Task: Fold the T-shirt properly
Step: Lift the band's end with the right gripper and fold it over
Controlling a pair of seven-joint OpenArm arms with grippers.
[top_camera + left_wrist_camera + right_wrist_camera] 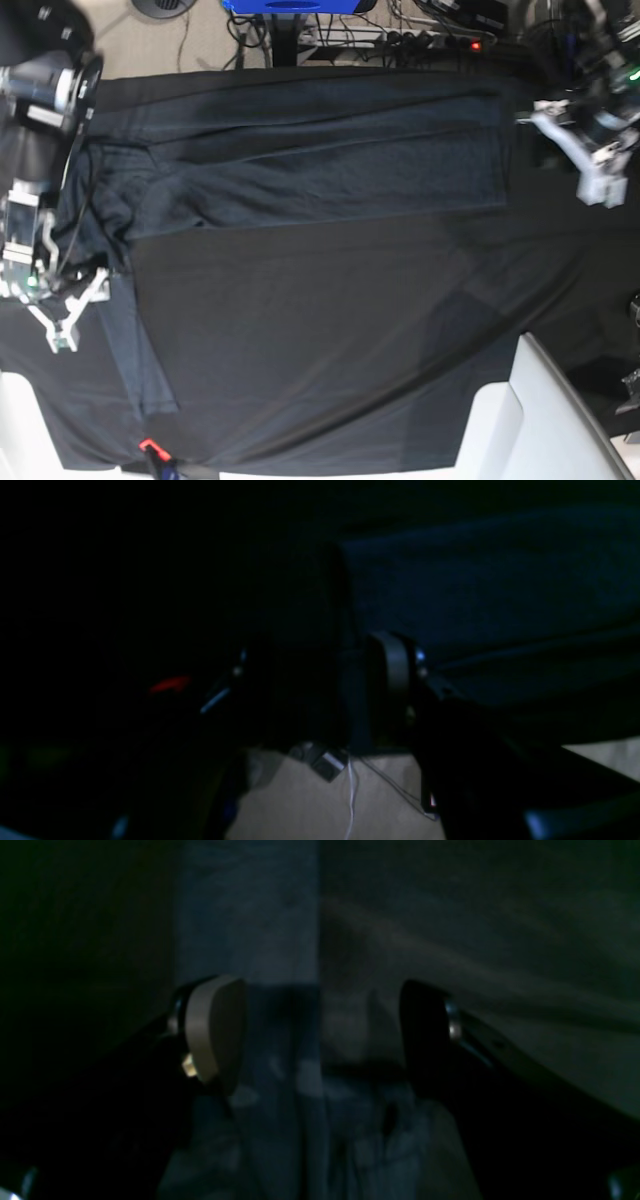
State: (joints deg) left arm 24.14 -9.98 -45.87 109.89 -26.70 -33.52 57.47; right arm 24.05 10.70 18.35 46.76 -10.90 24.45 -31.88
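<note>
Soft, dark slate-grey knit T-shirt (280, 940) lies flat on the black cloth-covered table (350, 360), part folded. The right gripper (320, 1035) hangs over a sleeve, jaws apart and empty. Farther off, the left gripper (590, 165) sits past the hem edge; I cannot tell its jaws. The shirt looks light and floppy, so pinch an edge or corner.

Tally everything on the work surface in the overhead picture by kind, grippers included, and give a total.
T-shirt: 1
Black table cloth: 1
Grippers: 2, the left gripper at the shirt's end, the right gripper beside the sleeve
Total: 4
</note>
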